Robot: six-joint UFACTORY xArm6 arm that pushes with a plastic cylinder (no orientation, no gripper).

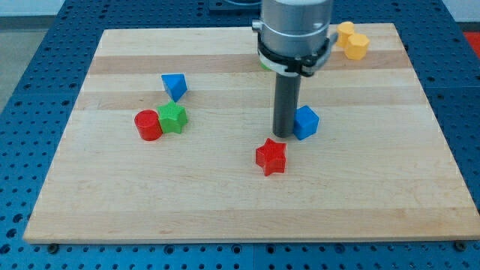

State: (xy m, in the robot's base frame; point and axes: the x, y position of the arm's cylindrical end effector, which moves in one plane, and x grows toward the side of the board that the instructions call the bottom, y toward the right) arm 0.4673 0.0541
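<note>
My tip rests on the wooden board at the left side of a blue cube, touching it or nearly so. Just below the tip, toward the view's bottom, lies a red star. At the view's left, a red cylinder and a green star sit pressed together, with a blue triangular block above them. Two yellow blocks sit at the view's top right, just right of the arm. A sliver of green shows behind the arm's body.
The board lies on a blue perforated table. The arm's grey body hangs over the board's top middle and hides what lies behind it.
</note>
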